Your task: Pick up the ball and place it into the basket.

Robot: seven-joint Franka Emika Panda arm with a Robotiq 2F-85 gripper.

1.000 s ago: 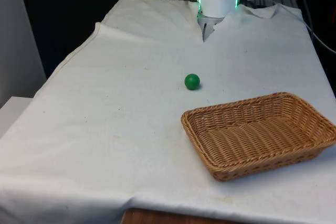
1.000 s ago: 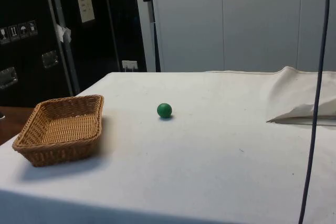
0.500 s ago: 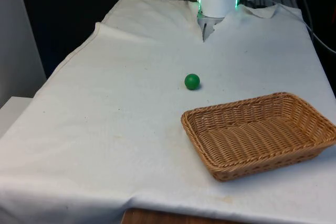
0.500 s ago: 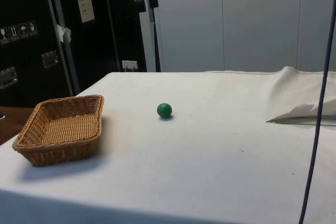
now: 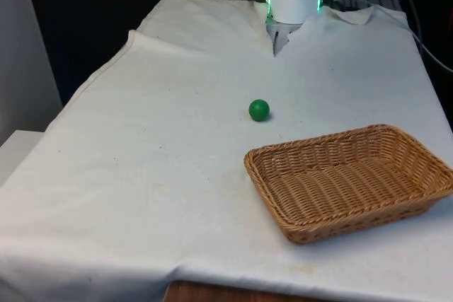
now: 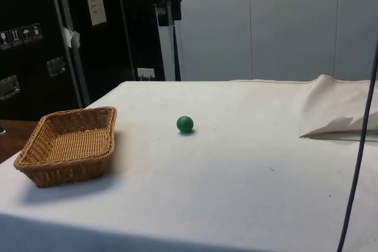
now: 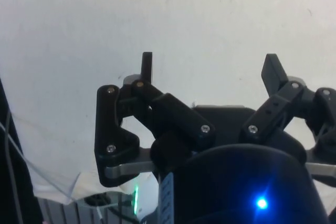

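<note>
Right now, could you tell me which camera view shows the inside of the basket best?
The front view: it looks down into the basket, showing its woven floor and all four walls, with nothing inside. The side view sees the basket from lower, so the near wall hides part of the floor. The ball lies on the cloth outside the basket.

This looks like a robotics lab: a table draped in a white cloth (image 5: 177, 139), black curtains (image 5: 106, 5) behind, dark equipment cabinets (image 6: 59, 33) with label stickers, plain white wall panels (image 6: 271, 22), and a cable (image 6: 357, 163) hanging down.
</note>
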